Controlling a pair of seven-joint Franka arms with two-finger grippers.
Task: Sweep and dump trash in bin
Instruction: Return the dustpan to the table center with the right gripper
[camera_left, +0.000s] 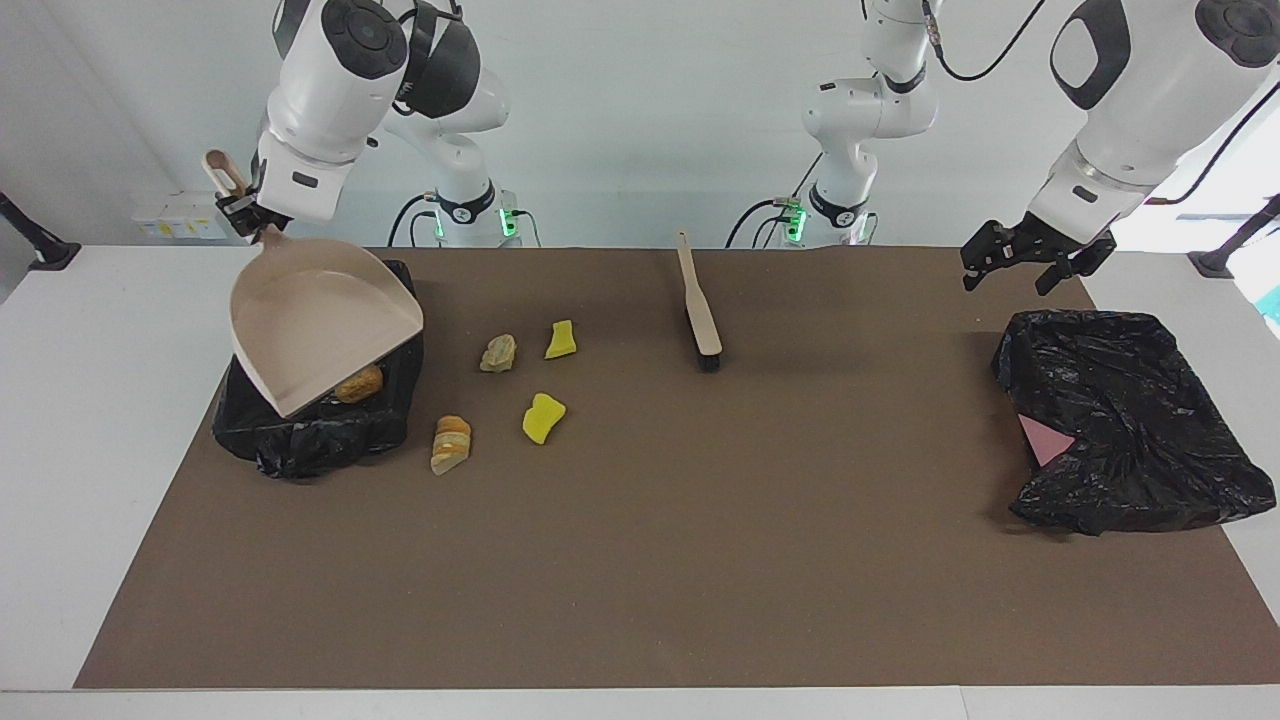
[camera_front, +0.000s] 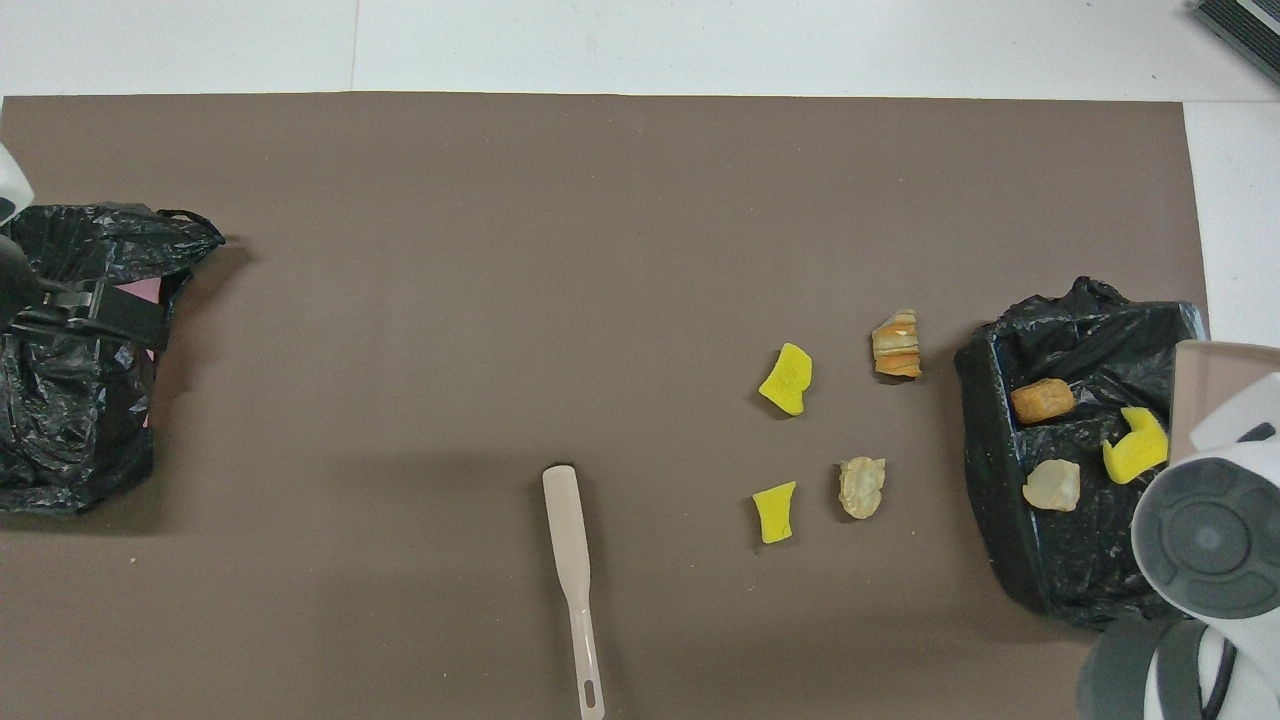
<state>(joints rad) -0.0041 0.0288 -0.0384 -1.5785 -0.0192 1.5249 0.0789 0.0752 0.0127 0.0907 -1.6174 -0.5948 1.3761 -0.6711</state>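
My right gripper (camera_left: 244, 208) is shut on the handle of the beige dustpan (camera_left: 320, 325), which hangs nearly level and empty over the black-lined bin (camera_left: 300, 445). Three pieces of trash lie in the bin (camera_front: 985, 450): an orange lump (camera_front: 1042, 400), a yellow chunk (camera_front: 1135, 445) and a tan lump (camera_front: 1050, 485). Several more pieces lie on the brown mat beside the bin: a tan lump (camera_left: 498, 352), a yellow chunk (camera_left: 561, 340), another yellow chunk (camera_left: 543, 417) and a layered bread piece (camera_left: 451, 443). The beige brush (camera_left: 698, 300) lies mid-table near the robots. My left gripper (camera_left: 1022, 262) waits open and holds nothing.
A second black bag (camera_left: 1130, 420) with a pink patch sits at the left arm's end of the table, below the left gripper (camera_front: 90, 305). The brown mat (camera_left: 700, 560) covers most of the white table.
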